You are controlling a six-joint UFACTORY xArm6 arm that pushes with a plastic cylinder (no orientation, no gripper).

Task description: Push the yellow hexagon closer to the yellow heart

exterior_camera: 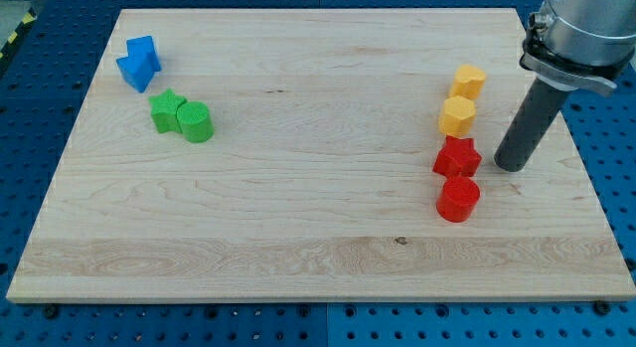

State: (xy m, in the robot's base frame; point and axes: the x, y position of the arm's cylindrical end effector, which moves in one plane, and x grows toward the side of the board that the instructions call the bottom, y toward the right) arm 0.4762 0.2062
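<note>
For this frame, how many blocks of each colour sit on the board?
Blue: 2
Green: 2
Yellow: 2
Red: 2
Total: 8
My tip is right of the red star.

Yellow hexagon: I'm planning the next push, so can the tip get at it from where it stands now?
Probably yes. My tip stands right of the red star, below-right of the yellow hexagon. The board between them looks bare; the yellow heart lies above that path.
</note>
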